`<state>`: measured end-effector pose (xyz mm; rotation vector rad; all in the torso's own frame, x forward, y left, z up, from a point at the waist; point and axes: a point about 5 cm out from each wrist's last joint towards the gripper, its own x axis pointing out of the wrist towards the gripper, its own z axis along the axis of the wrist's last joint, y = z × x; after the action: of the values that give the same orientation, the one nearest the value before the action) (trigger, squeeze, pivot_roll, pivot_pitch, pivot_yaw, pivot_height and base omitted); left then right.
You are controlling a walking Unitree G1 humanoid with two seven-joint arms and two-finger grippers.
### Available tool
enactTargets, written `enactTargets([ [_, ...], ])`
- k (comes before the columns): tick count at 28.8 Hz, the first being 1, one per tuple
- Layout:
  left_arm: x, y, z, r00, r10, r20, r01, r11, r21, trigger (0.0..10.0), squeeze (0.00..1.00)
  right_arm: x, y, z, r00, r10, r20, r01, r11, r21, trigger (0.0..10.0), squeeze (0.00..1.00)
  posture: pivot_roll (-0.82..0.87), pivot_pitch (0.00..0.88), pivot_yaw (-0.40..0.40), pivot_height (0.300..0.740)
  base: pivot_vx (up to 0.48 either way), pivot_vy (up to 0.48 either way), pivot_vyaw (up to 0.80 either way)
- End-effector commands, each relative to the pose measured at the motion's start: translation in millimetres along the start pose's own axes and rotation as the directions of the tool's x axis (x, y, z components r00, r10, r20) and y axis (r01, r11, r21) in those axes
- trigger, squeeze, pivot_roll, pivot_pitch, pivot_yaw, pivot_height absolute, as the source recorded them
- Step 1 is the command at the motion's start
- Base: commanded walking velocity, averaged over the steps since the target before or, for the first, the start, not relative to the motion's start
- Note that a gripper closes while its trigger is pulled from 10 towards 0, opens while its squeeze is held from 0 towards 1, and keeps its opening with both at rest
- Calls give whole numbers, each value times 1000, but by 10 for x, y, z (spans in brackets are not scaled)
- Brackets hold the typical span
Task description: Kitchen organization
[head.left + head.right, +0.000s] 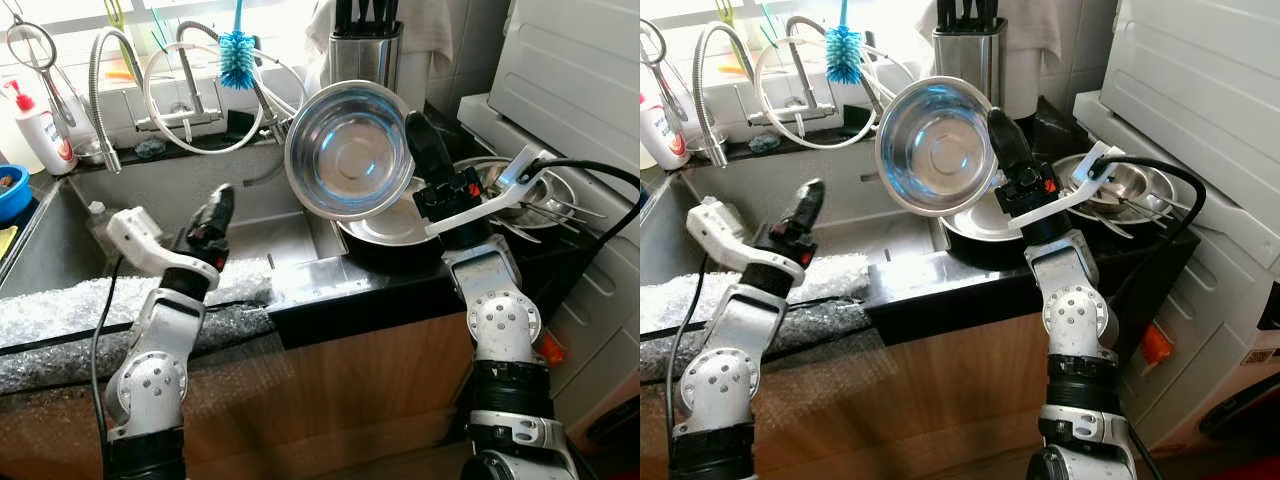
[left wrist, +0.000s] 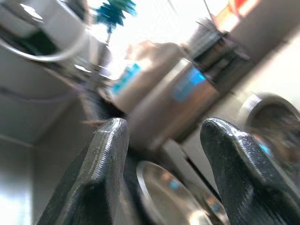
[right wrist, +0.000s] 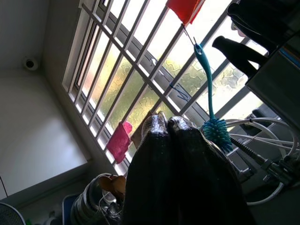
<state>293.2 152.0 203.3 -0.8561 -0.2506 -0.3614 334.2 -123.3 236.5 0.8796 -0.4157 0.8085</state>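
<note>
— Right, what's the right pincer (image 1: 425, 140) doing?
— It's up high over the dark desk (image 1: 330, 290), fingers pressed together on the rim of a steel bowl (image 1: 350, 150). Its wrist view shows both black fingers (image 3: 180, 164) touching at the tips. The bowl is lifted clear, tilted so its shiny inside faces the camera.
— And underneath it?
— A wide steel pan (image 1: 385, 232) sits on the desk just below the bowl, and further right a pile of steel dishes (image 1: 520, 190) with utensils lying across them.
— Left side?
— The left pincer (image 1: 215, 215) hovers over the sink (image 1: 150, 215), pointing toward the far wall. From its wrist camera the two fingers (image 2: 105, 164) stand well apart, nothing between them, though that view is blurred.
— Anything else at the far end?
— A coiled spring tap (image 1: 105, 90) and a second tap with a white hose looped around it, a blue-green bottle brush (image 1: 238, 55) hanging above, and a knife block (image 1: 365, 45) behind the bowl. On the far left, a white bottle with a red pump (image 1: 38, 125). Bubble wrap (image 1: 100, 310) lies along the near edge of the sink, left of the dark desk.
</note>
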Motion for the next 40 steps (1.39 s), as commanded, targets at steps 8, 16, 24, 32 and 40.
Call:
enactTargets([
  [8,-6,-184,-54,991,-113,-72,113,994,-3,10000,0,67,90,-141,997,47,-65,-46,999,15,10000,0,37,0,97,740,0,0,0],
  [16,-13,-217,-70,985,-139,-98,140,990,-1,10000,0,76,110,-189,995,61,-82,-59,998,18,10000,0,39,0,98,740,0,0,0],
  [24,-34,-240,-133,978,-152,-141,155,988,14,10000,0,83,144,-241,992,80,-96,-77,997,33,10000,0,42,0,96,740,0,0,0],
  [32,-20,-178,-147,986,-91,-139,100,993,61,10000,0,94,168,-269,989,97,-109,-93,995,41,10000,0,40,0,96,740,0,0,0],
  [40,9,-105,-109,994,-31,-101,40,996,80,0,0,90,202,-314,984,121,-132,-116,992,43,10000,0,40,0,95,740,0,0,0],
])
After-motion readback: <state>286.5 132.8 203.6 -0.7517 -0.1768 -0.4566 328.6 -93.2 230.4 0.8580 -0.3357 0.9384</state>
